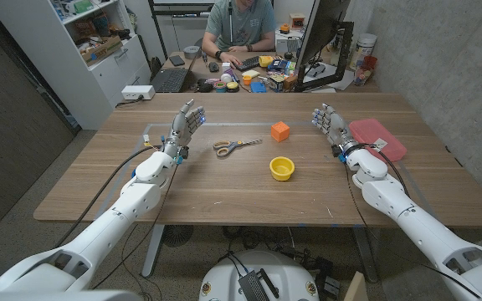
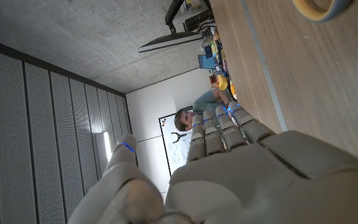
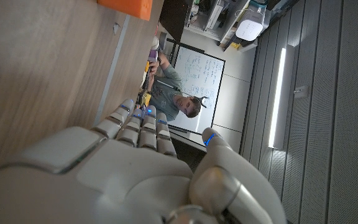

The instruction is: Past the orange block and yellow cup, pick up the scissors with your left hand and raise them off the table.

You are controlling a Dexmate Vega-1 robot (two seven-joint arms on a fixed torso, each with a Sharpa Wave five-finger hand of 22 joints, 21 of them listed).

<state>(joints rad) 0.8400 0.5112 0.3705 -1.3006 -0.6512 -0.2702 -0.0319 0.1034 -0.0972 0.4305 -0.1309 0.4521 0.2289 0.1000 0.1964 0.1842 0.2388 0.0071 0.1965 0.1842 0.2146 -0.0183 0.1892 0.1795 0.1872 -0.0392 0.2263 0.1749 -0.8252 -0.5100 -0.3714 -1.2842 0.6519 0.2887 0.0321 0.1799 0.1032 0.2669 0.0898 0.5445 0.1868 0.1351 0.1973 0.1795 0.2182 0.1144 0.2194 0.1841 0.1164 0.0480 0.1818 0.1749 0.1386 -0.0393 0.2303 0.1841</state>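
Head view: left hand (image 1: 187, 122) spread, holding nothing, well left of the scissors (image 1: 235, 147), which lie flat on the table (image 1: 99, 192) left of the orange block (image 1: 280, 130) and yellow cup (image 1: 282, 168). Risk: fingers may skate over the flat blades and push them away.

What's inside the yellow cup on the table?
The yellow cup looks empty: its inside shows only yellow. The near wall hides part of its floor, so something small could lie there.

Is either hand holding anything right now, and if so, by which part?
Nothing is held. The left hand and right hand are both open and empty; the scissors lie untouched on the table.
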